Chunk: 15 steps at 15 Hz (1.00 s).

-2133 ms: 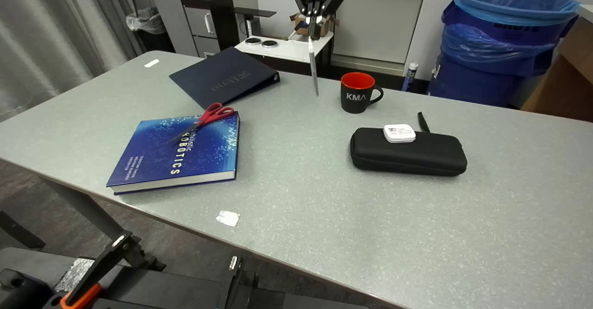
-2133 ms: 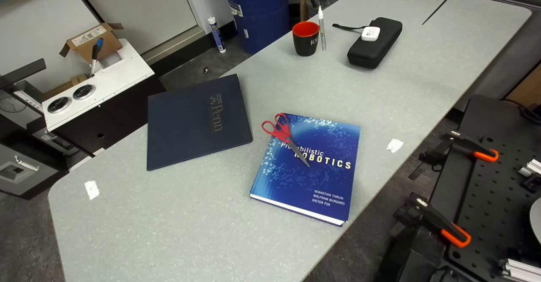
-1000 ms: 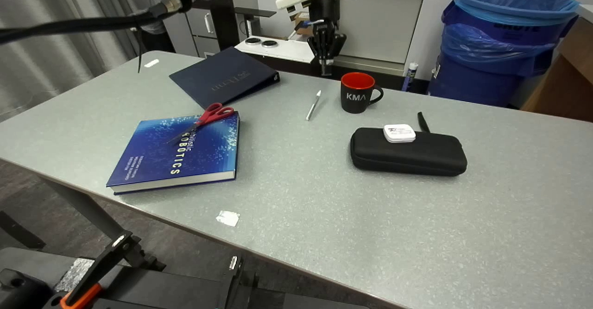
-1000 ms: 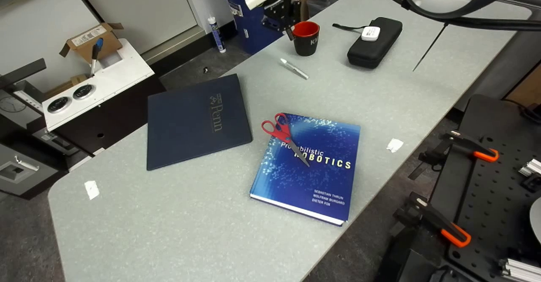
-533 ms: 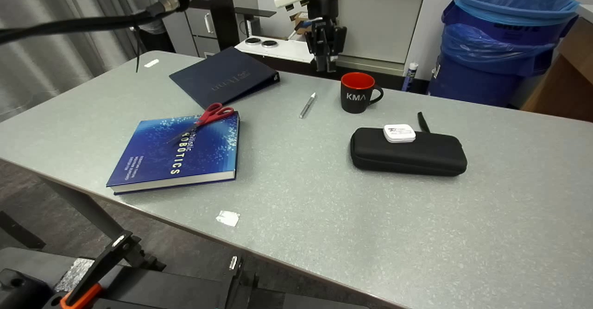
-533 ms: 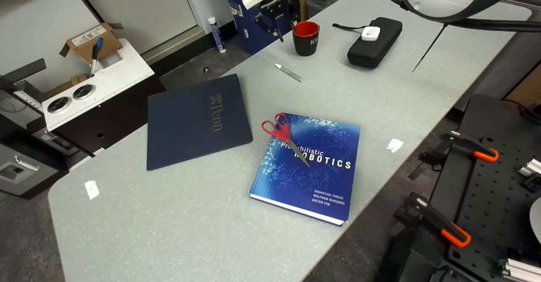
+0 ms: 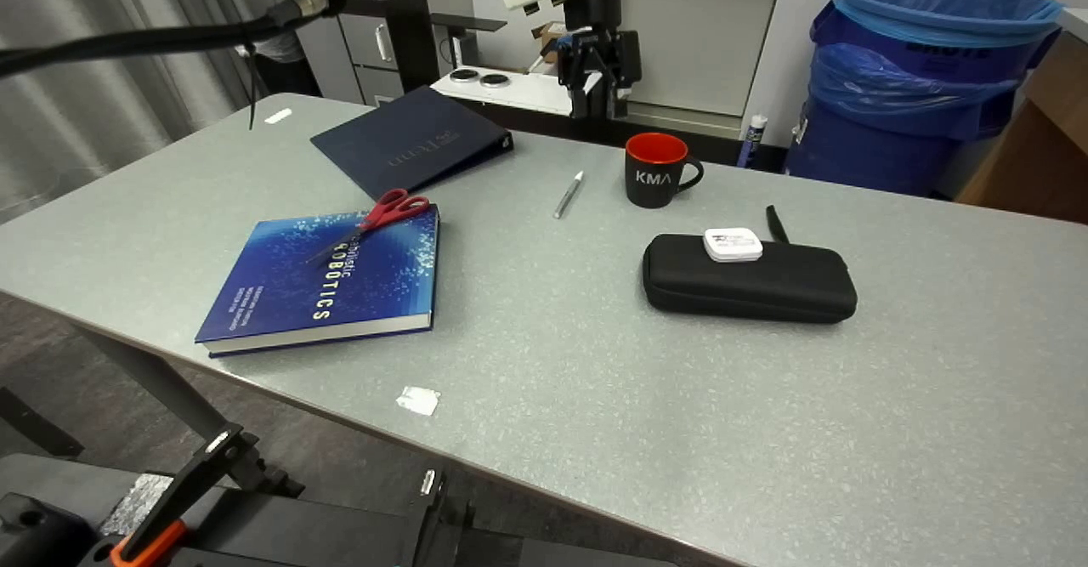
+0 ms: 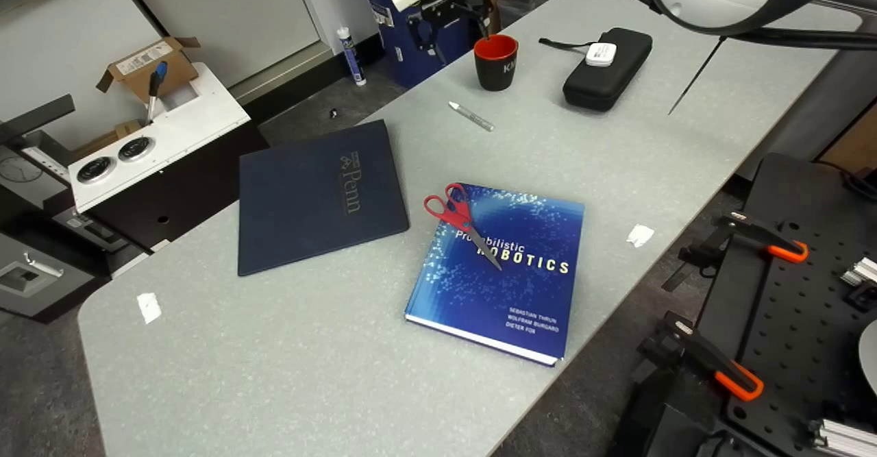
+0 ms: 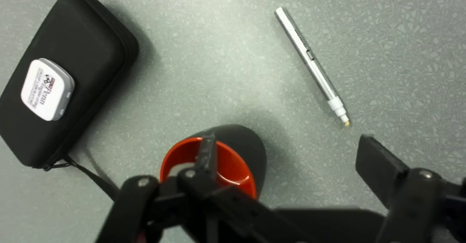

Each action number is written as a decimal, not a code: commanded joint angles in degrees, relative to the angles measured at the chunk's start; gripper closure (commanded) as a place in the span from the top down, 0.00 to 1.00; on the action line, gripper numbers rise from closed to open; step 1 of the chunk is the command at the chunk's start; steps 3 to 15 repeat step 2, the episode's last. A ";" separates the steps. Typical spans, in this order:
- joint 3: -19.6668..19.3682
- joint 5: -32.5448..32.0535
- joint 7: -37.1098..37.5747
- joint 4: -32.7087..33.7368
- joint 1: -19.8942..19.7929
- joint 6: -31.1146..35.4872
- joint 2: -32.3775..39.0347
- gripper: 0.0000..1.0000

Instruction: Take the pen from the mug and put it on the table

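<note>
Silver pen [image 9: 314, 67] lying on grey worktop [image 7: 544, 312] near black mug [image 7: 651, 186] marked KMA, blue book [image 8: 503, 296] reading Probabilistic Robotics, Thrun, Burgard, Fox, navy folder [image 8: 315, 200] and white box [image 9: 47, 89] both reading Penn, claw [image 9: 287, 141] spread wide, gripping nothing

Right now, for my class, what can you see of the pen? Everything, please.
The pen is slim and straight, its barrel silver and metal-looking, with dark print too small to read. A white collar steps down to an exposed yellowish tip. It lies flat on the table beside the mug; in the wrist view its tip points lower right. Only the table touches it; the gripper is open, clear of it.
</note>
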 commanded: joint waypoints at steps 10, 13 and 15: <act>0.00 0.00 0.00 0.00 0.00 -0.03 -0.01 1.00; 0.00 0.00 0.00 0.00 0.00 -0.03 -0.01 1.00; 0.00 0.00 0.00 0.00 0.00 -0.03 -0.01 1.00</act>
